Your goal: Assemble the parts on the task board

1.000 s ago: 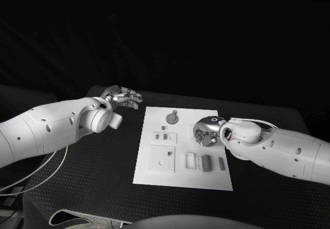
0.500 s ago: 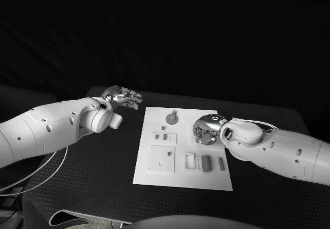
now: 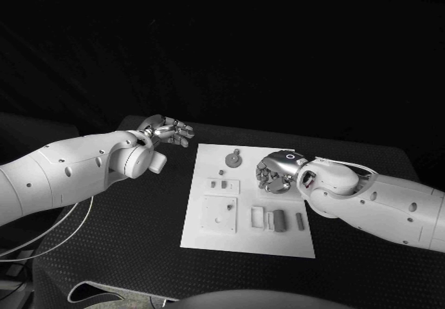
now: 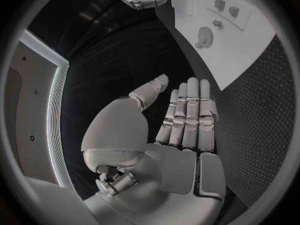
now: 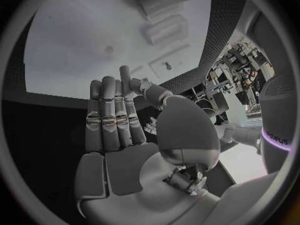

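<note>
Lying flat at the middle of the black, textured table, the task board is a smooth white rectangular plate with its long axis running from the robot toward the far edge. Small grey parts sit on it — a round disc-shaped part near the far end and an oblong part on the right side. The left hand hovers off the board's far left corner, fingers straight and empty. The right hand hangs over the board's right portion, fingers curled, most likely holding something.

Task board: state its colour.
The task board is plain white, with small grey parts on it; the head view shows it best.
</note>
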Action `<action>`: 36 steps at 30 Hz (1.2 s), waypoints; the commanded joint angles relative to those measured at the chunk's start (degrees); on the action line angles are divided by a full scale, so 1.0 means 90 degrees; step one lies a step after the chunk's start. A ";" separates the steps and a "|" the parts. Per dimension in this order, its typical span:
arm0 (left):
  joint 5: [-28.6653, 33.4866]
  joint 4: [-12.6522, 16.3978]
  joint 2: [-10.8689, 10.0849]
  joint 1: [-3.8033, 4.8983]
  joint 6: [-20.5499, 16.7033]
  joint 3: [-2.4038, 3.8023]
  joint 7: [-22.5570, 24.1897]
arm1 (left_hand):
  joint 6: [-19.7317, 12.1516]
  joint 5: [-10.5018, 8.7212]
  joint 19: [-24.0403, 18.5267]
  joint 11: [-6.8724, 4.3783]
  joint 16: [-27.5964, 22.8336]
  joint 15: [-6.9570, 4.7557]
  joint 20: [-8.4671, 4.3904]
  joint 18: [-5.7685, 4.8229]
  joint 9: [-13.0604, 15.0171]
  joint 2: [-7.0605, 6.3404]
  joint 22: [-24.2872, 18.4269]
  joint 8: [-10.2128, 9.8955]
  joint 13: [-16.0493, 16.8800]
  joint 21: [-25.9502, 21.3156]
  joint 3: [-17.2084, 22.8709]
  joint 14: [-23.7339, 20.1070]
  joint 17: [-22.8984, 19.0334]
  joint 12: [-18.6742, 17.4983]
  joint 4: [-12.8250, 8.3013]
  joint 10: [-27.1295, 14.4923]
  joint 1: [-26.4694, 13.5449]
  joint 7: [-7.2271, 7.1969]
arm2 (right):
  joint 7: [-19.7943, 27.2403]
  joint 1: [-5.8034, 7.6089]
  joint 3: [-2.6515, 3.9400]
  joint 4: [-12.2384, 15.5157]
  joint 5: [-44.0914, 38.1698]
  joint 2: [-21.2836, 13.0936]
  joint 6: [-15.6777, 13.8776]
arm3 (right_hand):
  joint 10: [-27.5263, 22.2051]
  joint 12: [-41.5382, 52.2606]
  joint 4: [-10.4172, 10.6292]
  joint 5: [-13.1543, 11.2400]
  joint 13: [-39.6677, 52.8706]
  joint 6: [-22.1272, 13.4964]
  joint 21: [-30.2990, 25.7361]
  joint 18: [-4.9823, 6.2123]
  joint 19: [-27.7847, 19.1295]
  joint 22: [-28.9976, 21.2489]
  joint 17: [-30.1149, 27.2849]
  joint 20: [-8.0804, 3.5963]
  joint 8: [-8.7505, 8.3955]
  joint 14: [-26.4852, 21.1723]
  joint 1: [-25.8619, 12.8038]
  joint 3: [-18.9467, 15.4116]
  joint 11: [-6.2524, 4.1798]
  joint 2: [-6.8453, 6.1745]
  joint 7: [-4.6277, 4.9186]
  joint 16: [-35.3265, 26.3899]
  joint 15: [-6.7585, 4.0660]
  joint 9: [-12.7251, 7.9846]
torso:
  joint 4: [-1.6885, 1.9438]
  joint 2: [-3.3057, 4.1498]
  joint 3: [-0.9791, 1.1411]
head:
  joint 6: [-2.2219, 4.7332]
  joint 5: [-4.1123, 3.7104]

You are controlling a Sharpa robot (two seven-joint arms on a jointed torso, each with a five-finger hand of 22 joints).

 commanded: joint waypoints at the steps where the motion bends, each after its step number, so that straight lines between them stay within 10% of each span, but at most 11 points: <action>1: 0.0014 0.0013 0.0014 0.0009 0.0066 0.0004 0.0059 | -0.0051 0.0009 -0.0009 -0.0001 -0.0031 0.0016 0.0027 -0.0021 -0.0006 0.0007 -0.0011 0.0019 -0.0008 -0.0036 -0.0045 0.0015 0.0011 0.0022 0.0007 -0.0034 -0.0051 0.0008 | 0.0127 -0.0003 0.0007 0.0167 0.0357 0.0023 -0.0097 | 0.0067 0.0021 -0.0006 0.0017 0.0025 0.0064 0.0043 0.0046 0.0061 0.0153 0.0010 0.0000 0.0033 0.0005 0.0002 0.0052 -0.0001 0.0047 -0.0033 0.0032 -0.0029 0.0052 | -0.0007 0.0002 -0.0001 | -0.0002 0.0039; 17: 0.0014 -0.0002 0.0071 0.0009 0.0069 0.0005 0.0071 | -0.0050 0.0009 -0.0009 -0.0001 -0.0039 0.0016 0.0027 -0.0021 -0.0007 0.0008 -0.0013 0.0024 -0.0008 -0.0036 -0.0046 0.0019 0.0024 0.0026 0.0009 -0.0033 -0.0054 0.0007 | 0.0369 -0.0046 -0.0041 0.0566 0.0494 0.0643 -0.0051 | 0.0055 0.0003 -0.0022 0.0016 0.0029 0.0052 0.0054 0.0046 0.0057 0.0150 0.0009 -0.0002 0.0018 -0.0009 -0.0021 0.0069 0.0005 0.0072 -0.0026 0.0042 -0.0029 0.0048 | 0.0000 -0.0001 -0.0004 | -0.0051 0.0229; 36: 0.0016 -0.0016 0.0160 0.0010 0.0100 0.0005 0.0053 | -0.0050 0.0007 -0.0007 -0.0002 -0.0047 0.0016 0.0027 -0.0021 -0.0008 0.0008 -0.0014 0.0029 -0.0009 -0.0035 -0.0048 0.0021 0.0036 0.0030 0.0011 -0.0032 -0.0058 0.0007 | 0.0429 -0.0525 -0.0174 0.0209 0.0078 0.1198 -0.0072 | 0.0054 -0.0004 -0.0045 0.0016 0.0032 0.0052 0.0061 0.0046 0.0054 0.0150 0.0008 -0.0005 0.0014 -0.0013 -0.0024 0.0077 0.0005 0.0081 -0.0026 0.0048 -0.0030 0.0049 | 0.0009 0.0000 0.0001 | -0.0169 0.0389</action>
